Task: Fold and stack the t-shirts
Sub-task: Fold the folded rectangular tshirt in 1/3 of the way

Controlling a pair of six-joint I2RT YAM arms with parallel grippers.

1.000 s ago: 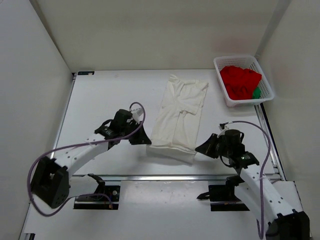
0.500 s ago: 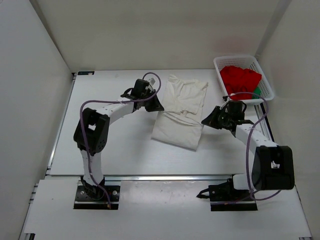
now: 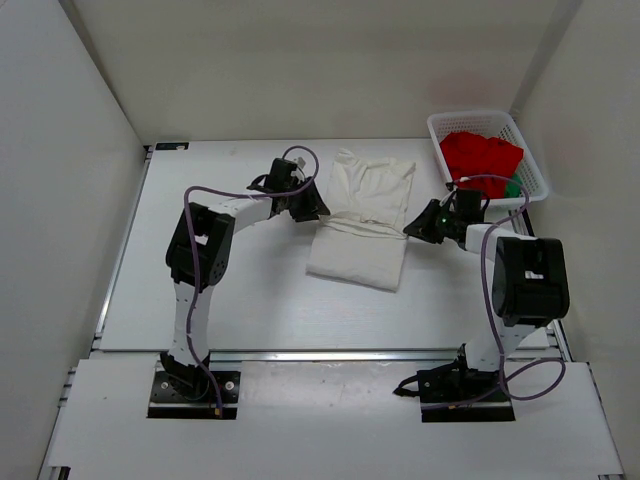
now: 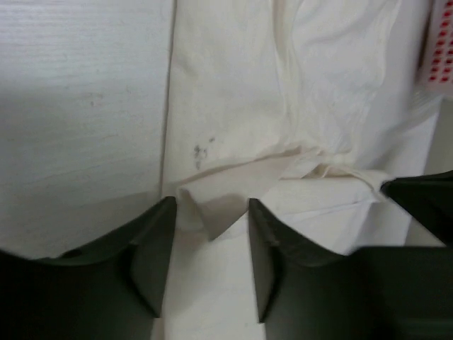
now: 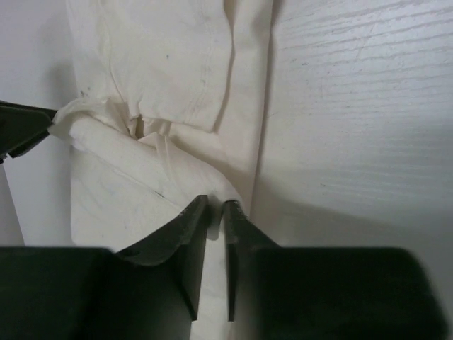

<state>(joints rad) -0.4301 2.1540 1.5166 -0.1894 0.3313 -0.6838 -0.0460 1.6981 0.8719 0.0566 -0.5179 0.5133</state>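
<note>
- We count three shirts: one cream shirt [image 3: 360,225], one red shirt [image 3: 482,163] and one green shirt [image 3: 513,186].
- We see one basket [image 3: 487,118], white mesh, at the far right corner of the table [image 3: 220,290].
- Two of the shirts are in the basket. The red one fills most of it in a loose heap, and only a small patch of the green one shows at the near corner, under the red.
- One shirt, the cream one, lies on the table near the middle, well apart from the basket. It runs lengthwise away from the arms.
- A bunched ridge of cloth crosses the cream shirt from side to side about halfway along it. The cloth is flat on both sides of the ridge.
- We count two arms, both stretched forward, with one gripper at each end of that ridge.
- The left gripper [image 3: 312,208] is at the shirt's left edge. Its jaws stand well apart, and one loose corner of the fold lies between them, not pinched.
- The right gripper [image 3: 412,230] is at the shirt's right edge. Its jaws stand only a narrow slit apart, with the tips just at the cloth's edge.
- Each wrist view shows the opposite gripper's dark tip across the shirt.
</note>
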